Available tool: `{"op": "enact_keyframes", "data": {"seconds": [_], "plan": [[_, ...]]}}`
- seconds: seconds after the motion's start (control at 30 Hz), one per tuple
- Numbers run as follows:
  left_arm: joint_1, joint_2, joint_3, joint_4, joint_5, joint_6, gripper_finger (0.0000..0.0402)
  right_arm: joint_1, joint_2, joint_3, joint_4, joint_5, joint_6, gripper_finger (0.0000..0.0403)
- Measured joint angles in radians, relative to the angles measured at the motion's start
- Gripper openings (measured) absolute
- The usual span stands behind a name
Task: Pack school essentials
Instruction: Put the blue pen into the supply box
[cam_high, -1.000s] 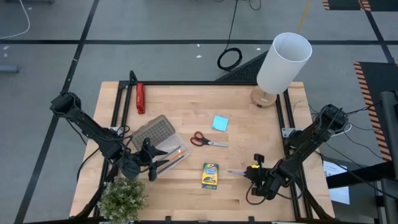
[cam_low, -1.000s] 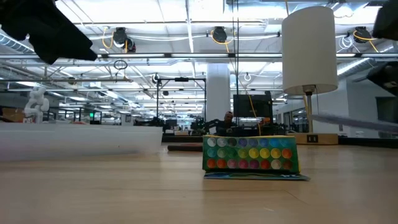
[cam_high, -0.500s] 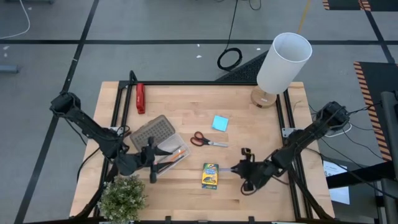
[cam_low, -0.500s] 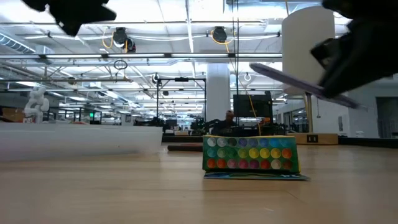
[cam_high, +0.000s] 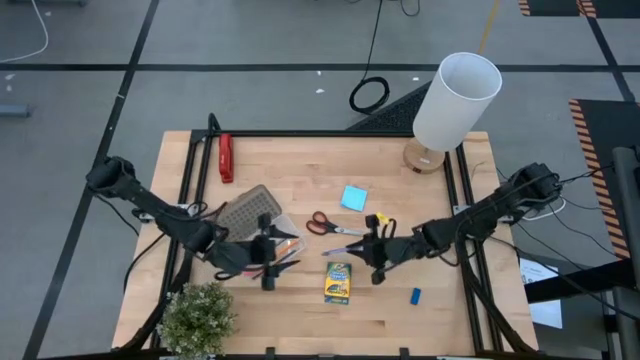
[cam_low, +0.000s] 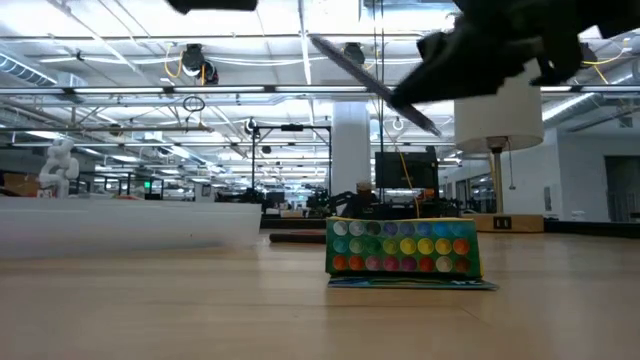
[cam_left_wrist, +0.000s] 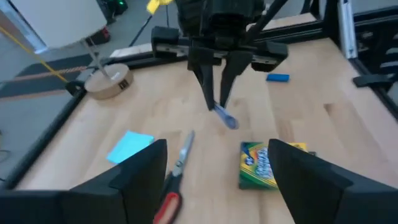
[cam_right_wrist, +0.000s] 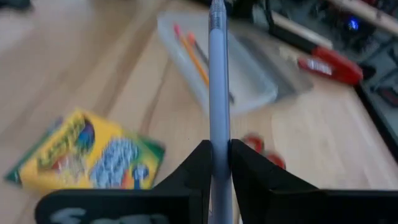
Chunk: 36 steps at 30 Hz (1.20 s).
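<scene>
My right gripper (cam_high: 372, 252) hangs above the table's middle, shut on a blue pen (cam_right_wrist: 217, 81), just beyond the crayon box (cam_high: 340, 283). My left gripper (cam_high: 265, 262) stands open at the near end of the clear case (cam_high: 268, 240), which holds an orange pencil (cam_right_wrist: 196, 56). Red-handled scissors (cam_high: 330, 226) and a light-blue notepad (cam_high: 353, 197) lie flat on the wood behind the pen. A tiny blue eraser (cam_high: 415, 295) lies near the front right. In the left wrist view the open fingers (cam_left_wrist: 146, 171) frame my right gripper (cam_left_wrist: 217, 93) and the pen (cam_left_wrist: 225, 117). My right gripper pinches the pen's shaft (cam_right_wrist: 217, 140) between its two fingers (cam_right_wrist: 200, 168). The pen lies along the fingers and sticks out past their tips toward the table's left, short of the case. It is clear of the table, slanted in the low view (cam_low: 370, 85).
A red bar-shaped tool (cam_high: 226, 157) lies at the far left. The case's grey dotted lid (cam_high: 245, 210) lies open beside the case. A white lamp (cam_high: 455, 100) stands at the far right, and a small plant (cam_high: 197, 318) at the near left corner.
My right gripper has carried the pen up and toward the table's left, from the near right past the crayon box; the eraser now shows where it was. My left gripper has moved toward the table's right, along the case's near side.
</scene>
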Motion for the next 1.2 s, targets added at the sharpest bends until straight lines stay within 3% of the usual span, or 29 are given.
{"op": "enact_keyframes", "data": {"seconds": [0.17,0.43,0.7,0.9,1.07,1.2], "plan": [[0.022,0.029,0.089,-0.047,-0.018,0.07,0.0284,-0.037,0.0,0.0,0.177,-0.091,-0.032,0.0045],[0.055,0.028,0.099,0.037,-0.019,0.138,0.0285,-0.069,-0.001,0.001,0.488,-0.238,-0.021,0.0045],[0.081,0.077,0.092,0.179,-0.003,0.128,0.0285,-0.107,-0.001,0.001,0.706,-0.261,0.026,0.0045],[0.094,0.161,0.091,0.407,0.016,0.182,0.0285,-0.115,-0.001,0.002,0.791,-0.262,0.025,0.0045],[0.132,0.22,0.092,0.57,0.121,0.178,0.0274,-0.113,-0.001,0.002,0.799,-0.29,0.028,0.0045],[0.164,0.249,0.092,0.594,0.193,0.161,0.0243,-0.113,-0.001,0.002,0.8,-0.314,0.03,0.0045]]}}
